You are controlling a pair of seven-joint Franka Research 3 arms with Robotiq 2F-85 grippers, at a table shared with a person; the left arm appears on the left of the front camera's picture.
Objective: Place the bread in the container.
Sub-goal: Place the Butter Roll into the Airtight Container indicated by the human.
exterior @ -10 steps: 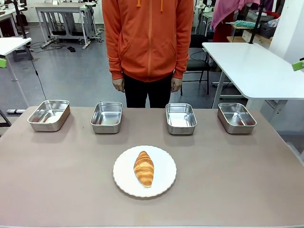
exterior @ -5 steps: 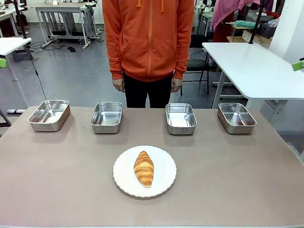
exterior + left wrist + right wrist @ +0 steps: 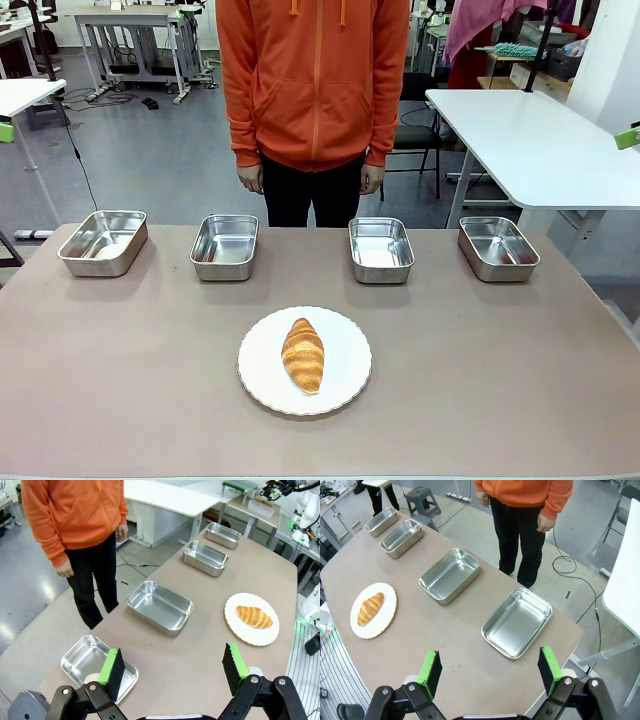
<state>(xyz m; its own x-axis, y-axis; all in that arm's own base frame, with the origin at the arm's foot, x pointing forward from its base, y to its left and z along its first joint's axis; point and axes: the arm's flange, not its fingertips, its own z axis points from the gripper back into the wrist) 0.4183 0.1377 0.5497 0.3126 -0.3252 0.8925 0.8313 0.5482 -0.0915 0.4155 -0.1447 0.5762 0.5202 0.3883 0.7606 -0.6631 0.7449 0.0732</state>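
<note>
**All Set, Nothing Lifted Yet**

A golden-brown, ridged croissant (image 3: 303, 355) lies centred on a round white plate (image 3: 345, 385), well apart from four shallow stainless-steel trays (image 3: 380, 274) along the far edge of the brown table (image 3: 500, 380). The left gripper (image 3: 172, 652) and right gripper (image 3: 489, 652) hover with jaws spread wide, holding nothing. The pastry looks light, soft and flaky; a gentle pinch across its thick middle seems safest.

You're looking into a lab-like workshop: white work tables (image 3: 520, 140) are standing on a bare grey floor (image 3: 150, 170), and a metal-framed bench (image 3: 130, 17) is standing behind the person (image 3: 315, 90).
</note>
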